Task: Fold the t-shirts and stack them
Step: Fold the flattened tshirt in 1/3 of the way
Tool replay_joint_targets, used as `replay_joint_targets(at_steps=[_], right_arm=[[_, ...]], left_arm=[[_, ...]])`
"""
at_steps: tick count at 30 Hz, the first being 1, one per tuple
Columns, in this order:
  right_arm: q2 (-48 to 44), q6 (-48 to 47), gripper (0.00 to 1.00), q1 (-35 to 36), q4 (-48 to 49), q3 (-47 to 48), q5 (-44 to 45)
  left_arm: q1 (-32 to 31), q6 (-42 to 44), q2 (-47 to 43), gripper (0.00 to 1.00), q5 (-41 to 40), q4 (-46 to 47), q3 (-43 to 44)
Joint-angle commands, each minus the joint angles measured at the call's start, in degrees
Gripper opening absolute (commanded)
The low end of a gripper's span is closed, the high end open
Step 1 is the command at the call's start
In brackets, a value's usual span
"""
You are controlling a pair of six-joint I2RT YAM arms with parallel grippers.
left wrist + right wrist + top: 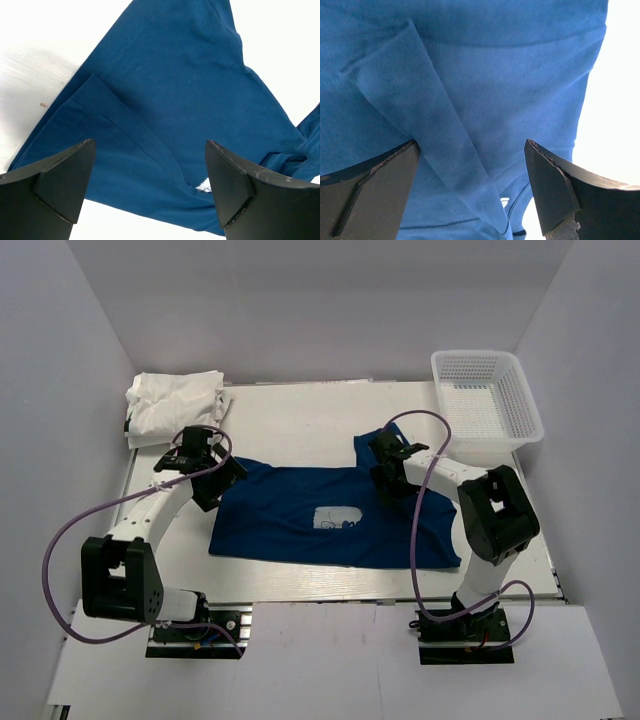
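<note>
lying flat, navy t-shirt [300, 515] nears table edge [330, 592]

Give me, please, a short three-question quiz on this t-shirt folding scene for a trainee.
1. True or false: the white folded t-shirts lie at the far left corner of the table.
2. The navy t-shirt lies: A, spread on the table; B, draped over an arm; C, on top of the white folded t-shirts.
3. Fill in: the left gripper and the right gripper both have their jaws ____.
Key: 1 true; 2 A; 3 open.
</note>
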Motion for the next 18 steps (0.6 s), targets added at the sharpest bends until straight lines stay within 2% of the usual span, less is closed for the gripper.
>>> replay_joint_targets(at_steps=[1, 5, 10, 18], right_arm=[[0.4, 0.5, 0.90, -0.3, 0.7, 2.8, 3.3], [-1.4, -1.2, 0.90, 0.3, 1.1, 3.7, 0.6], [-5.1, -3.5, 0.90, 0.2, 5.4, 0.7, -8.8], [-0.1, -1.9, 0.90, -0.7, 4.3, 1.0, -5.5]], left_arm=[[0.2, 0.8, 0.3, 1.00, 1.2, 1.5, -1.6], [-0.5, 0.3, -0.2, 1.00, 5.8, 4.8, -8.2], [-0.5, -2.5, -0.7, 1.00, 9.8, 11.5, -16.8], [-0.5, -1.8, 1.5, 1.00, 5.8, 8.4, -17.9]])
